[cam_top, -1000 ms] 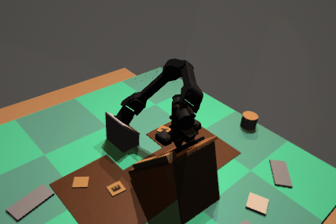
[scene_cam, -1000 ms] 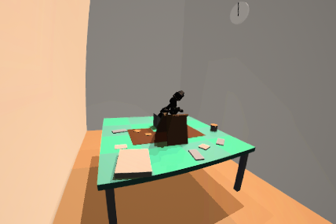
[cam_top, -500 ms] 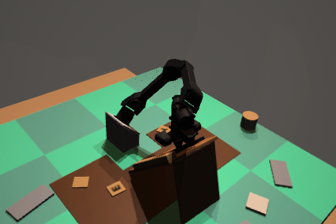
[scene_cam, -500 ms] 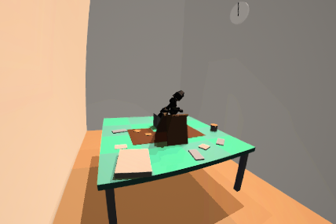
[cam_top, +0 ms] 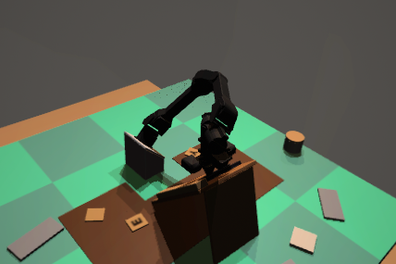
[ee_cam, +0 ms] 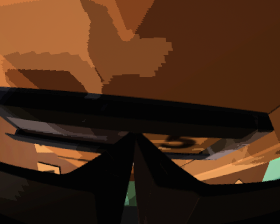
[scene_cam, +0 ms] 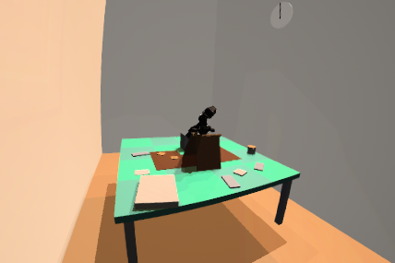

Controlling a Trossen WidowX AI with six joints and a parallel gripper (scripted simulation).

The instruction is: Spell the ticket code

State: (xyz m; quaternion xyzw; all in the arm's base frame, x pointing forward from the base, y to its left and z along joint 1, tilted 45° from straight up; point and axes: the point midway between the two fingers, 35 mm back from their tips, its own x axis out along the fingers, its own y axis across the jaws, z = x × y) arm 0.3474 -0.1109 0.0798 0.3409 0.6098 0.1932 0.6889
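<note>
The board [cam_top: 233,211] [scene_cam: 209,152] [ee_cam: 216,60] stands tilted on the brown mat [cam_top: 111,244] [scene_cam: 166,164], its back to the top and exterior views. In the wrist view the dark rail [ee_cam: 191,120] crosses it. A letter tile [ee_cam: 180,141] marked like an S or 5 sits in the rail's right part, partly hidden by the rail's lip. My gripper [cam_top: 210,169] [ee_cam: 135,139] is shut and empty, its tips at the rail's edge, left of that tile. An E tile [cam_top: 137,221], a plain-looking tile [cam_top: 95,214] and another tile [cam_top: 191,152] lie on the mat. No ticket code is readable.
A dark upright panel [cam_top: 144,157] stands beside the arm. A round dark block [cam_top: 294,143] [scene_cam: 251,149] stands beyond the mat. Grey slabs [cam_top: 35,238] [cam_top: 330,204], a pale square [cam_top: 303,239] [scene_cam: 239,172] and a thick pale block [scene_cam: 157,190] lie on the table.
</note>
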